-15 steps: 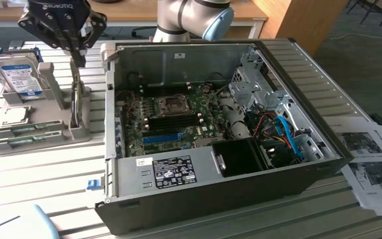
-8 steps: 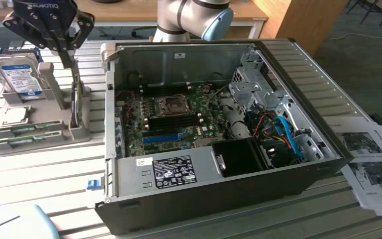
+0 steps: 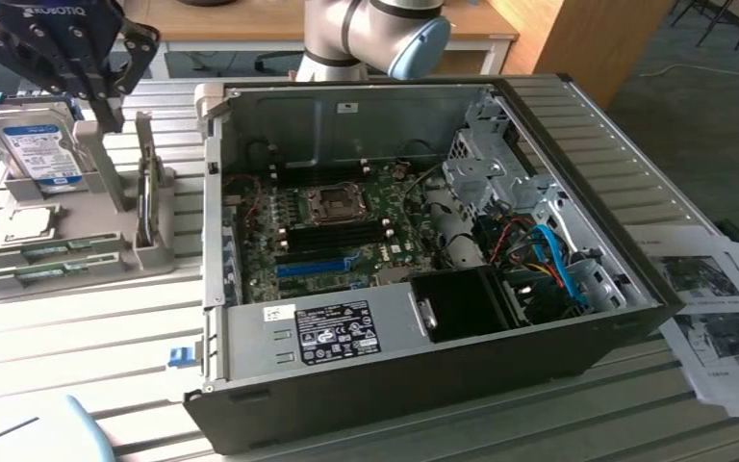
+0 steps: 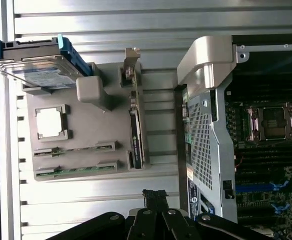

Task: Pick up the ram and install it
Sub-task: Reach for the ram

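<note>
Two ram sticks lie flat in slots of a grey holder tray (image 3: pixel 88 279): one ram stick (image 3: pixel 51 252) (image 4: pixel 74 149) sits just beyond the other ram stick (image 3: pixel 38 277) (image 4: pixel 73 170). Both are thin, green and partly covered by the tray's clips. My gripper (image 3: pixel 104 111) (image 4: pixel 156 196) hangs above the far end of the tray, over the hard drive end, well clear of the sticks. Its fingers are shut together with nothing between them. The open computer case (image 3: pixel 626 318) lies to the exterior view's right of the tray, with the motherboard (image 3: pixel 331 231) (image 4: pixel 271 150) exposed.
On the tray also stand a silver hard drive (image 3: pixel 34 144) (image 4: pixel 40 67), a square processor chip (image 3: pixel 30 223) (image 4: pixel 50 121) and an upright card (image 3: pixel 151 202) (image 4: pixel 135 130). A blue slot strip (image 3: pixel 312 267) lies on the motherboard. Papers (image 3: pixel 716 318) lie beside the case.
</note>
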You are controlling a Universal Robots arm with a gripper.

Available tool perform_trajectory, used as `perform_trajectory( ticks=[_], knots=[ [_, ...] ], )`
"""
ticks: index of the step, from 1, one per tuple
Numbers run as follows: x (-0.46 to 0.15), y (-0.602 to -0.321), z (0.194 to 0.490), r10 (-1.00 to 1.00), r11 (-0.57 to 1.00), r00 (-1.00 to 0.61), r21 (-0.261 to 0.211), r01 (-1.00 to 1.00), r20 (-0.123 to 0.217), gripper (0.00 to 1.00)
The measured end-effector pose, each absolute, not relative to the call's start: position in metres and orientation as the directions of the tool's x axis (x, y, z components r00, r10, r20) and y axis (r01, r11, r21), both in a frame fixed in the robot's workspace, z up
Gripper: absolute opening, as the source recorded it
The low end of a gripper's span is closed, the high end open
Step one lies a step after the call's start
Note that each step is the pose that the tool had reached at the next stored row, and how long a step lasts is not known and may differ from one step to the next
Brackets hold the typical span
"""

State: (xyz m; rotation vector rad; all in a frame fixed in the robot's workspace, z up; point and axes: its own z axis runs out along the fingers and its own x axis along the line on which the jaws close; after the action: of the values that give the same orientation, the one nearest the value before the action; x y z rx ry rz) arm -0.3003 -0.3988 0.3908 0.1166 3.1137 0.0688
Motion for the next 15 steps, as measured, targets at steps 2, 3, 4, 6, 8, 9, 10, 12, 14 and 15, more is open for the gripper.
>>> perform_trajectory(
  ticks=[2, 3, 4, 6, 8, 9, 10, 12, 14, 15],
  knots=[
    [-0.305, -0.399, 0.391, 0.075, 0.996, -0.997, 0.045, 0.074, -0.023, 0.09],
    [-0.308, -0.399, 0.391, 0.075, 0.996, -0.997, 0.045, 0.074, -0.023, 0.09],
    [-0.310, -0.399, 0.391, 0.075, 0.996, -0.997, 0.045, 0.074, -0.023, 0.09],
    [-0.314, -0.399, 0.391, 0.075, 0.996, -0.997, 0.045, 0.074, -0.023, 0.09],
    [-0.319, -0.399, 0.391, 0.075, 0.996, -0.997, 0.045, 0.074, -0.023, 0.09],
    [-0.322, -0.399, 0.391, 0.075, 0.996, -0.997, 0.045, 0.074, -0.023, 0.09],
    [-0.324, -0.399, 0.391, 0.075, 0.996, -0.997, 0.045, 0.074, -0.023, 0.09],
    [-0.329, -0.399, 0.391, 0.075, 0.996, -0.997, 0.045, 0.074, -0.023, 0.09],
    [-0.334, -0.399, 0.391, 0.075, 0.996, -0.997, 0.045, 0.074, -0.023, 0.09],
    [-0.337, -0.399, 0.390, 0.075, 0.996, -0.997, 0.045, 0.074, -0.023, 0.09]
  ],
)
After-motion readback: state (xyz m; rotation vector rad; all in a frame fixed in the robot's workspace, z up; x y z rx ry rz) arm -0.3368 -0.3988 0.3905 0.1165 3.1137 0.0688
